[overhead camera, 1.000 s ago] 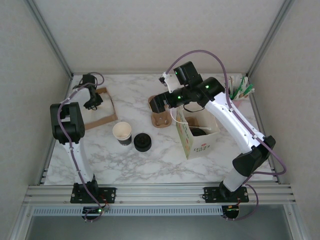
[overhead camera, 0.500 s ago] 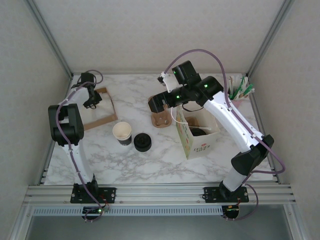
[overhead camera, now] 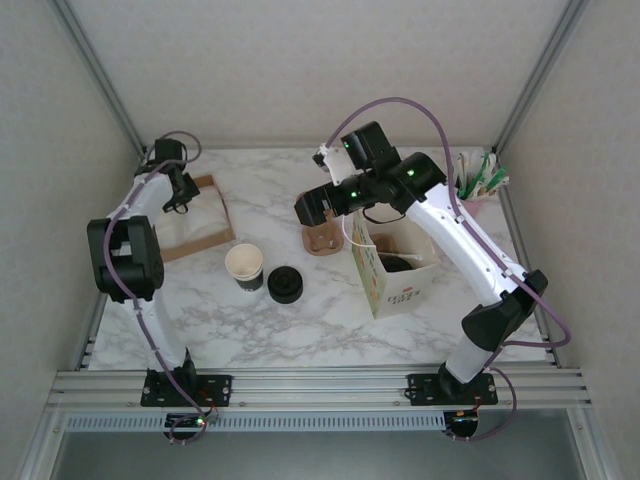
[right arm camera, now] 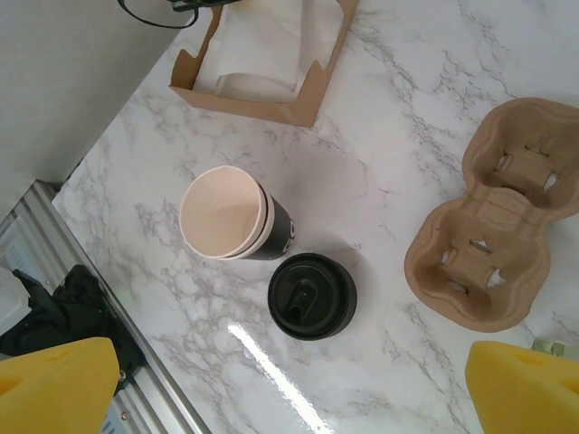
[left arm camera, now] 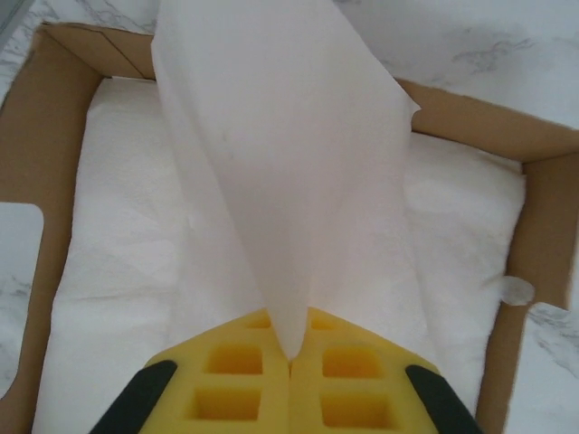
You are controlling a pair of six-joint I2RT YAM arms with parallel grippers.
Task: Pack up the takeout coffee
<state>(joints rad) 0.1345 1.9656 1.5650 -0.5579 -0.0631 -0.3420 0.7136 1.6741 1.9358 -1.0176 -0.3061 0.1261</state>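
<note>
The marble table carries a paper bag right of centre, a cardboard tray of napkins at upper left and a pulp cup carrier at mid-frame. A black cup lid lies on the table between an open cup and the bag. The left pincer is clamped on a white napkin over the tray, while the right pincer hangs wide apart near the carrier.
</note>
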